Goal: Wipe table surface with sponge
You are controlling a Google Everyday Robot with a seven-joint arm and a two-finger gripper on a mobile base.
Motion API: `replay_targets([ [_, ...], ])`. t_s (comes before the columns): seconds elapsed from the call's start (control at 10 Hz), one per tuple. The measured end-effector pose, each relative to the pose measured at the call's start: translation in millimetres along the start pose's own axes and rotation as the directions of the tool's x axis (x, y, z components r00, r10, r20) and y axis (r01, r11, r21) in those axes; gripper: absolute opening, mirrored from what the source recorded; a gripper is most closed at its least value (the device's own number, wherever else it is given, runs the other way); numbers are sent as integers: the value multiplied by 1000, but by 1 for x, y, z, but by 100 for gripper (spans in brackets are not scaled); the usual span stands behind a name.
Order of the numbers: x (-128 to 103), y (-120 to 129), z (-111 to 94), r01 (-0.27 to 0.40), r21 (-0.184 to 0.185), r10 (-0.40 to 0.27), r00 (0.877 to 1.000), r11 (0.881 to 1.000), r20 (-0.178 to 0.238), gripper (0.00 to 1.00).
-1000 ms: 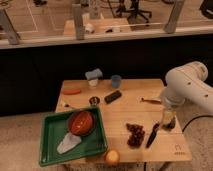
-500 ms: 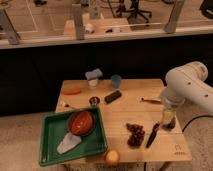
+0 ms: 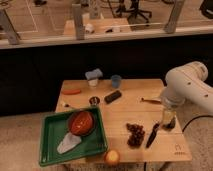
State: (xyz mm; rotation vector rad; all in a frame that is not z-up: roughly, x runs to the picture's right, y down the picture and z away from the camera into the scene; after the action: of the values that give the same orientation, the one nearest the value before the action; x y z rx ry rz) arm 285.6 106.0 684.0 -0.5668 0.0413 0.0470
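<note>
Nothing is really shifting versus the earlier frames; arm and clutter are all sitting where they were.

Only the one camera view to go on. The gripper [image 3: 168, 120] is hanging off the white arm, well above the desk [image 3: 130, 112]. It's well apart from the blue cup [image 3: 116, 81], nearer the camera than the cup and over on the arm's side. Its fingers are standing wide and I'm not seeing anything between them. The sponge [image 3: 93, 75] is lying at the far edge of the desk, just beside the cup, on the side facing away from the arm. So I'm reading this as the reach-for-the-sponge step, with the wiping not yet started.

How I'd be doing it:
- Staying up first. A dark utensil [image 3: 152, 135] and a dark cluster of small bits [image 3: 135, 135] are lying nearer the camera than the cup, well below the gripper, and a low sweep would be scattering them.
- Travelling high past the black bar [image 3: 113, 96], which is lying just in front of the cup.
- Coming straight down on the sponge, keeping the fingers off the cup so it isn't getting knocked over.
- Squeezing gently since it's looking soft, then pressing flat and keeping strokes on the bare wood between the cup and the green tray [image 3: 54, 131].
</note>
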Motion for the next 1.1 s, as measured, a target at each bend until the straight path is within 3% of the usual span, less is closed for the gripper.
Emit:
replay_targets([
  [0.3,0,0,0,1,1,-1,1000,1000,-1,80],
  [0.7,-18,-28,-9,43,40,-42,999,998,-11,80],
  [1.1,-65,-70,-23,150,128,-151,988,980,3,80],
])
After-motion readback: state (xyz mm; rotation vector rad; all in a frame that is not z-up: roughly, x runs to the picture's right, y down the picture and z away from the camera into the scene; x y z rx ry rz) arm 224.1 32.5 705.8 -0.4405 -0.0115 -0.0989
